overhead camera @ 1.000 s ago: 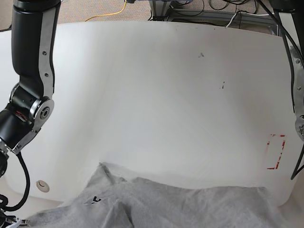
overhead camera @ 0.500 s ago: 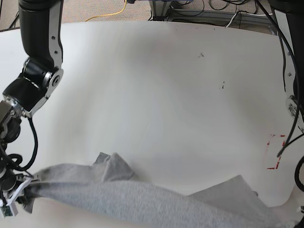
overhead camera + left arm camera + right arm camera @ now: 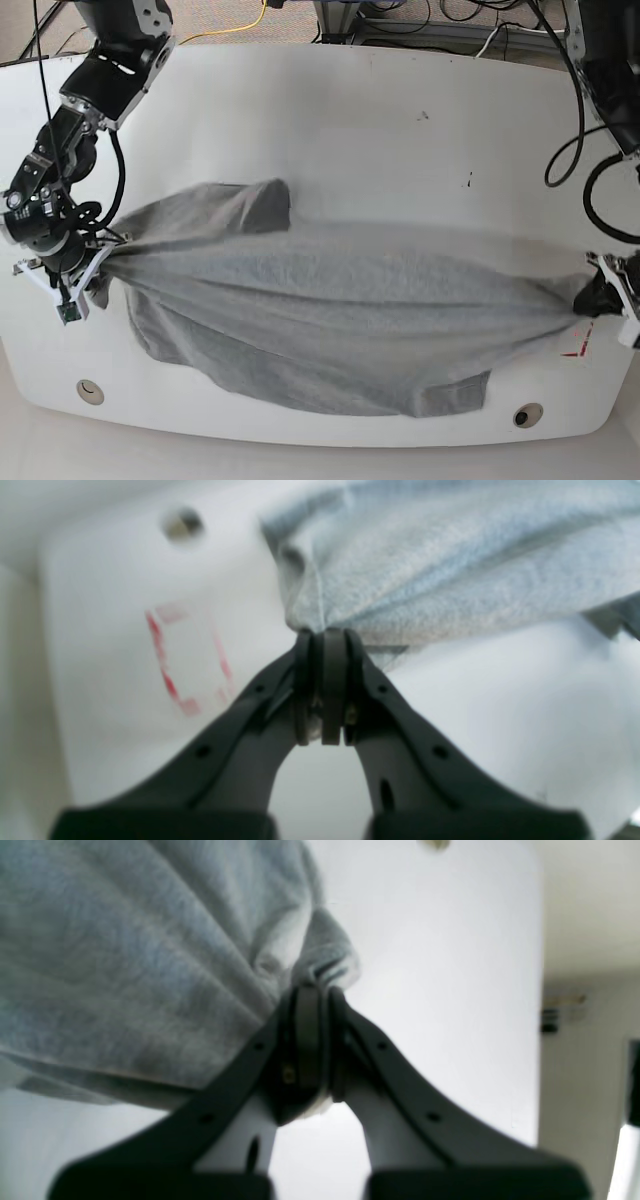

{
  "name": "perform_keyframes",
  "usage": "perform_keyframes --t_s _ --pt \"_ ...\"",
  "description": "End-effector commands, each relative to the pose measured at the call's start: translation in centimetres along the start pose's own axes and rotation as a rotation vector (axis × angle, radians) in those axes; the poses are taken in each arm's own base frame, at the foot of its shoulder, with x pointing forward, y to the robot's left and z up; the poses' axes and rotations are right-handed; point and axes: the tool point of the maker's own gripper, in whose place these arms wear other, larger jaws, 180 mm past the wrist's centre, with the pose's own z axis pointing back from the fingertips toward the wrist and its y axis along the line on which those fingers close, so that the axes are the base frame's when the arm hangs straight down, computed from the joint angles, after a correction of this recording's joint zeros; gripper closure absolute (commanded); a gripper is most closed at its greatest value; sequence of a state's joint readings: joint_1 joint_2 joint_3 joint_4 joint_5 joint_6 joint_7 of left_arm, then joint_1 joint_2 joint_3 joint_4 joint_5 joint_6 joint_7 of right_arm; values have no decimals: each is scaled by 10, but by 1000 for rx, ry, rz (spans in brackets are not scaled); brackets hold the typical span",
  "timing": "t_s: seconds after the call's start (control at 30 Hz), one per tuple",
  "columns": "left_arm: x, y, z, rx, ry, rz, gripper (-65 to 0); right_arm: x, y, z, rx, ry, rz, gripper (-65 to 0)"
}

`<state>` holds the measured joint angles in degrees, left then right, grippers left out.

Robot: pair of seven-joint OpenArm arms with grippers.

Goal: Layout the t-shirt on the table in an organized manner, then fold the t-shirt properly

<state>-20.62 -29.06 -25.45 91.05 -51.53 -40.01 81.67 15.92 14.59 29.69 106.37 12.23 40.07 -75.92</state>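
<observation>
1. Base view, far left: right end effector (image 3: 88, 272) was pressed together on a bunched corner of the grey t-shirt (image 3: 330, 320); the right wrist view showed its jaws pinching gathered fabric (image 3: 320, 970).
2. Near the worktop's front left corner, a round grommet hole (image 3: 90, 390) lay clear of the cloth.
3. The t-shirt was stretched taut between both end effectors across the front half of the white worktop (image 3: 350, 150), running left to right. A sleeve (image 3: 255, 205) bulged up at upper left; the lower edge sagged toward the front rim, ending in a loose flap (image 3: 455, 393).
4. No lettering was discernible on the visible side.
5. Small dark specks (image 3: 423, 116) sat on bare worktop behind the shirt, right of centre.
6. A second grommet hole (image 3: 521, 414) lay near the front right edge, just beyond the flap.
7. Far right: left end effector (image 3: 598, 293) was clamped on the shirt's opposite corner; the left wrist view confirmed the jaws meeting on the cloth (image 3: 325, 635).
8. The red dashed-rectangle marking (image 3: 580, 345) lay just beside and below that grip, partly covered in the base view.
</observation>
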Motion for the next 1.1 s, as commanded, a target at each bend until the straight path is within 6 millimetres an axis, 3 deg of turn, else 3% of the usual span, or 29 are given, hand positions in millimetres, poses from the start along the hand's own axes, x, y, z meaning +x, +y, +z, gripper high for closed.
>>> perform_keyframes --t_s 0.0,0.13,0.3,0.57,0.77,1.07 --pt "-3 0 14 24 -22 -27 -3 -4 -1 8 -19 -15 -14 0" --pt "-54 -15 22 25 73 -9 -3 -41 20 8 11 55 -20 0" --pt "-102 -29 36 32 169 15 -3 -77 40 16 36 126 -6 0" --pt "-161 -45 51 14 310 72 -4 -127 71 19 107 237 -26 0" --pt "-177 -55 52 -14 348 77 -4 -138 81 20 124 263 -40 0" --pt "-178 -56 52 -15 352 77 -4 -144 79 22 120 277 -37 -2"
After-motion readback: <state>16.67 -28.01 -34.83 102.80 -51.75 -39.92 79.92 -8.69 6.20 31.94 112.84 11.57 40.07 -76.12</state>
